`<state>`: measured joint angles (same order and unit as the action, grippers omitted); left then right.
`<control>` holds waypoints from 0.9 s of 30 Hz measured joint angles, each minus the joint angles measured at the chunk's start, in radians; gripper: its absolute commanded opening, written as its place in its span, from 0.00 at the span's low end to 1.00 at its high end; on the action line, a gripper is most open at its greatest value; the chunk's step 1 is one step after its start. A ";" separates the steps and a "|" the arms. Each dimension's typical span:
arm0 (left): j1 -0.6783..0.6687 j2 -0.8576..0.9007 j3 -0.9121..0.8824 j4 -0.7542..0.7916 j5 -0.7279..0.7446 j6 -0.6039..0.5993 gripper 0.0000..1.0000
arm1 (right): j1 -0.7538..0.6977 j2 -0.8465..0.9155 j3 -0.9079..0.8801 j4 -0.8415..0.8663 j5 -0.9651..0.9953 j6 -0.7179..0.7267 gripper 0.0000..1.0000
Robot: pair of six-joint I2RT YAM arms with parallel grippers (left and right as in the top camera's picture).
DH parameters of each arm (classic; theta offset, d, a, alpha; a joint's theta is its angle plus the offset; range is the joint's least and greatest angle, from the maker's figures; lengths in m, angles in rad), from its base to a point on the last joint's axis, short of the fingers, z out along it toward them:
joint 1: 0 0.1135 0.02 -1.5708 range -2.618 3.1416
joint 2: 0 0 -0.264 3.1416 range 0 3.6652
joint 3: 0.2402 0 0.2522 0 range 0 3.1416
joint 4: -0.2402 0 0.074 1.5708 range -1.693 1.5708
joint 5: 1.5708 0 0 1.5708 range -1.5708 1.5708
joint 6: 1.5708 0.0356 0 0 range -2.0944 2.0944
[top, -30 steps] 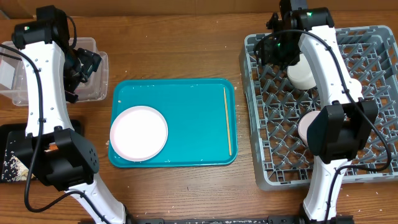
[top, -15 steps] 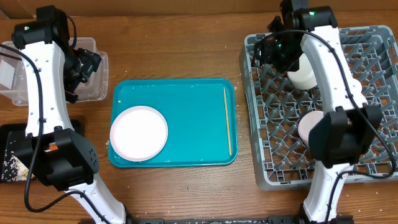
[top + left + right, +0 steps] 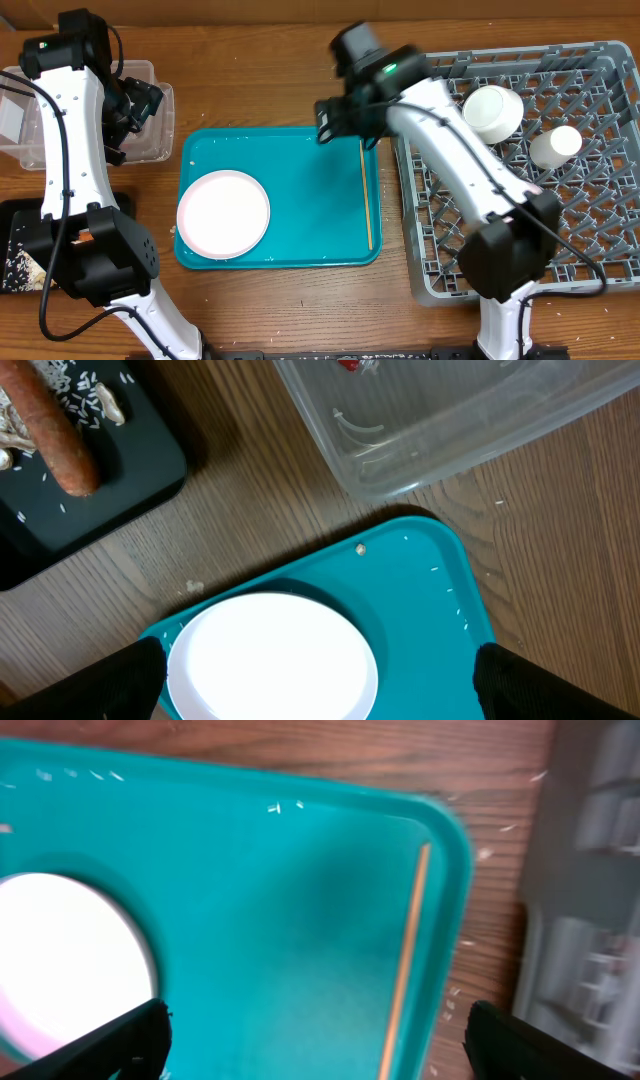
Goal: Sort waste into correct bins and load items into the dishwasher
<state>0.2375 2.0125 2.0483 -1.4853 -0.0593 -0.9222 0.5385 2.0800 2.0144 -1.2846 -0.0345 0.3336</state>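
Note:
A white plate lies on the left half of the teal tray, and a thin wooden chopstick lies along the tray's right edge. My right gripper hovers open over the tray's far right corner; the chopstick runs between its fingertips. In the grey dish rack sit a white bowl and a small white cup. My left gripper hangs open and empty by the clear tub. Below it are the plate, an orange sausage stick on the black tray, and a red wrapper.
The black tray with rice scraps sits at the near left edge, in front of the clear tub. Bare wooden table lies behind the teal tray and between tray and rack. The right arm's links cross the rack's left half.
The right arm has swung left from the rack's far left corner to above the teal tray, its jaws spreading wider. The bowl and cup now show in the rack. The left arm has not moved.

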 measured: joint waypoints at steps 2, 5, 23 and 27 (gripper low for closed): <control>0.000 0.000 0.000 0.000 0.000 0.000 1.00 | 0.021 0.020 -0.056 0.039 0.023 0.019 0.98; 0.000 0.000 0.000 0.000 0.000 0.000 1.00 | 0.026 0.050 -0.130 0.080 0.044 0.043 0.98; 0.000 0.000 0.000 0.000 0.000 0.000 1.00 | 0.018 0.090 -0.334 0.222 0.012 0.095 0.98; 0.000 0.000 0.000 0.000 0.000 0.000 1.00 | 0.018 0.090 -0.345 0.235 0.003 0.097 0.97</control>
<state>0.2375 2.0125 2.0483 -1.4857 -0.0593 -0.9222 0.5564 2.1696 1.6695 -1.0492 -0.0311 0.4309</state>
